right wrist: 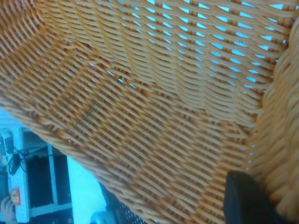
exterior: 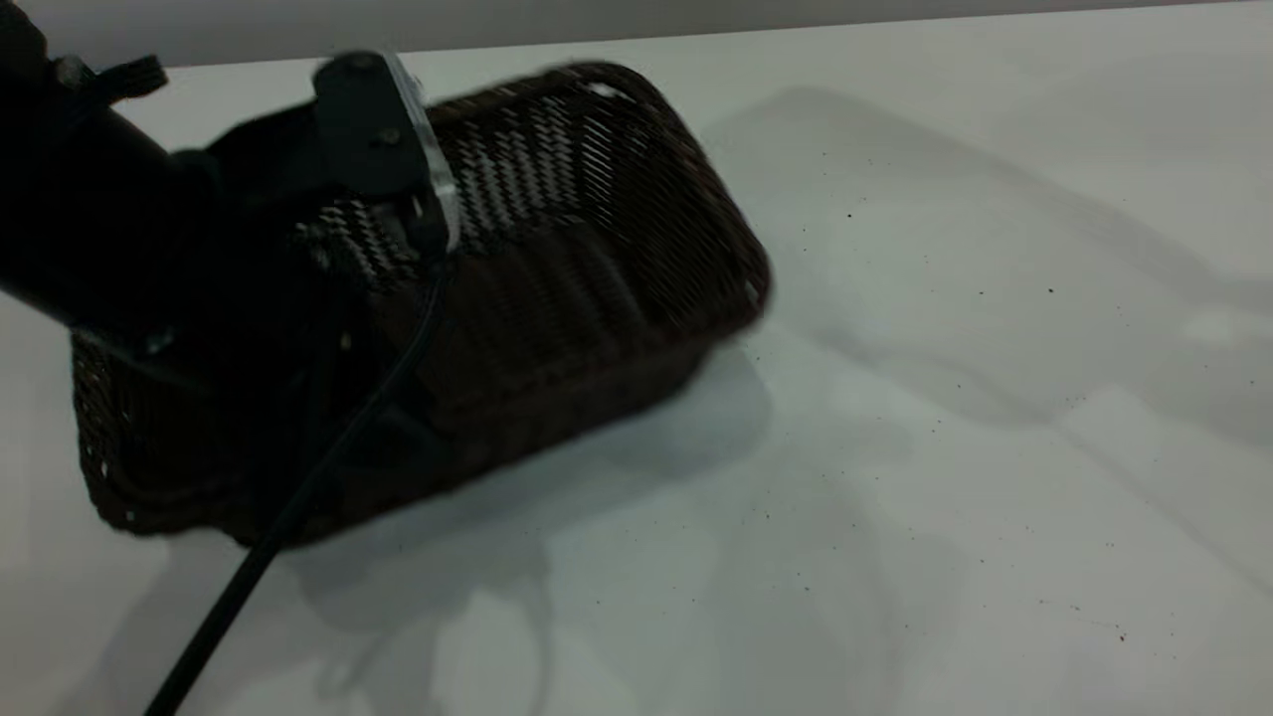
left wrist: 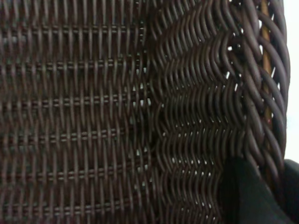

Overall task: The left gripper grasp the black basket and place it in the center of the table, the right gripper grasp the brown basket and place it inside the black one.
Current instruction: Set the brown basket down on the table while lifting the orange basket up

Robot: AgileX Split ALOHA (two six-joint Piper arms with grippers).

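The black basket (exterior: 577,259) is tilted at the left of the white table (exterior: 995,398), its far end raised. The left arm (exterior: 90,219) reaches over its near end. In the left wrist view the dark weave (left wrist: 93,112) fills the picture, and my left gripper (left wrist: 264,163) is shut on the braided rim, one finger (left wrist: 247,196) inside and one outside. The brown basket (right wrist: 154,107) fills the right wrist view. My right gripper (right wrist: 264,186) holds it at the rim, with one finger (right wrist: 247,200) against the inner wall and the other hidden. The exterior view shows neither of them.
A black cable (exterior: 298,507) runs from the left arm down across the basket to the front edge of the table. Past the brown basket's rim the right wrist view shows a shelf unit (right wrist: 39,177) and a person's hand (right wrist: 7,207).
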